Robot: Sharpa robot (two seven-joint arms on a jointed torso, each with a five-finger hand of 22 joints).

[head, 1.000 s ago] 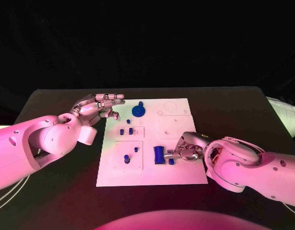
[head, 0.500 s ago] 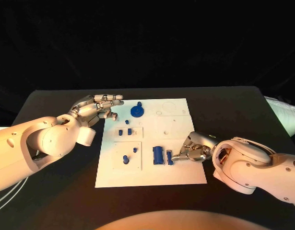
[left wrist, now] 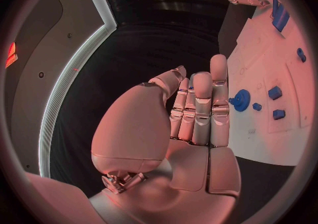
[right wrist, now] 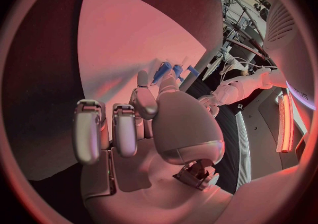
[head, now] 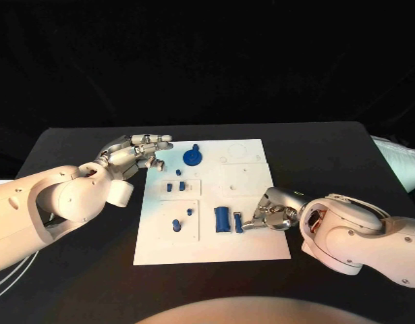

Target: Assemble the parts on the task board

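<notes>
Right hand [head: 270, 214] sits at the task board [head: 256, 251]'s 3 o'clock edge, fingertips touching the small blue bar [head: 239, 222] (long axis 12-to-6), the long blue block [head: 223, 219] just beyond at 9 o'clock. Left hand [head: 134, 154] part open, empty, farther off.

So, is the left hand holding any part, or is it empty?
Empty. The left hand hovers at the task board's far left edge with its fingers straight and together, nothing between them.

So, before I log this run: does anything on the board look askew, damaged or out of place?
Nothing stands out: the task board lies flat on the table, and the blue parts sit on it, none off its edge.
</notes>
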